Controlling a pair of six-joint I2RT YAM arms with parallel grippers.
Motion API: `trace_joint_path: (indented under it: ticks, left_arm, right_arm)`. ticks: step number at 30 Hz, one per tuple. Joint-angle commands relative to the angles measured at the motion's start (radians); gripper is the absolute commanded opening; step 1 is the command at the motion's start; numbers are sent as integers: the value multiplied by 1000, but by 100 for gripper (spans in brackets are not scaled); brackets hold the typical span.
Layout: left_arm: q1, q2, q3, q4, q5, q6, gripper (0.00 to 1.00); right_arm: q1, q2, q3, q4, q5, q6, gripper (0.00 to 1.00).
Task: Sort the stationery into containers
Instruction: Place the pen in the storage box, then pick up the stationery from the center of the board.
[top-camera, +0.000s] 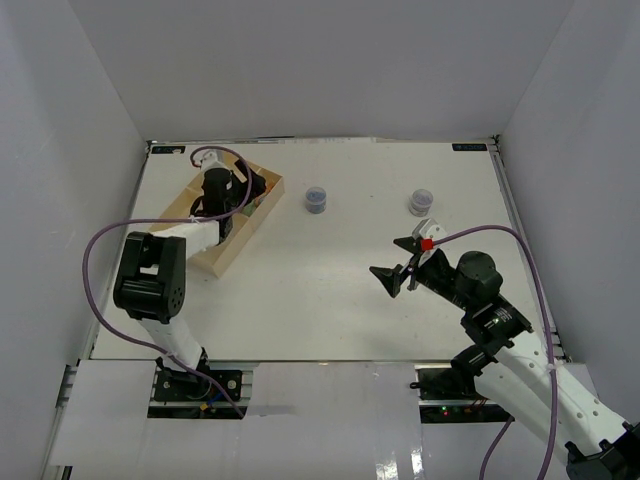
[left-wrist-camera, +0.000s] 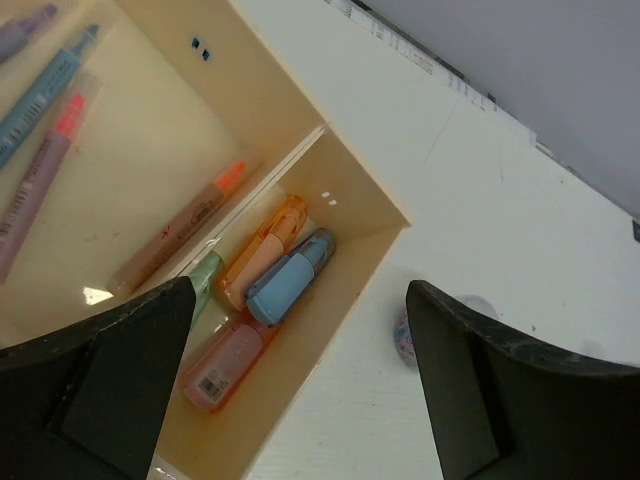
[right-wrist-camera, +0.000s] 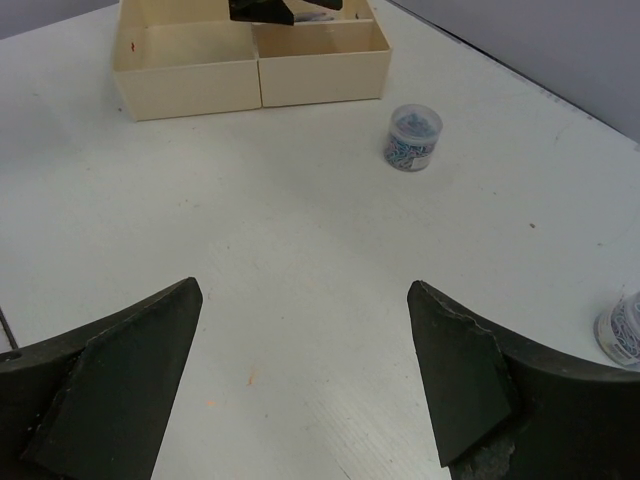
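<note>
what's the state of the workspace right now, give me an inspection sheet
surface: white table, no spills seen
job's things: tray far left; markers in its end compartment, pens in the larger one; left jar and right jar outside it on the table
clutter: nothing seen
grippers: left gripper open, empty, over the markers; right gripper open, empty, above bare table
cables: left cable and right cable, purple, looping off the arms
surroundings: white walls on three sides
</note>
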Motion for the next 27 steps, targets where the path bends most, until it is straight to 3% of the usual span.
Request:
trace_joint_path:
  ticks: [1,7,11,18,27]
  left_arm:
    - [0,-114,88,-145,27,162,98]
    - [-130,-134,230,-323,50,403,98]
    - [-240,-54,341,-392,64,494,98]
    - [-303,154,561,-518,126,517,98]
    - [-340,348,691,-567,80,526,98]
  right_arm:
    - [4,-15,5,5,14,8,90]
    - [4,-13,8,0,23,4,90]
    - [2,-9,12,-3,20,8,90]
    - [4,-27,26,-43,28,24,90]
    - [4,-62,26,-118,32,42,90]
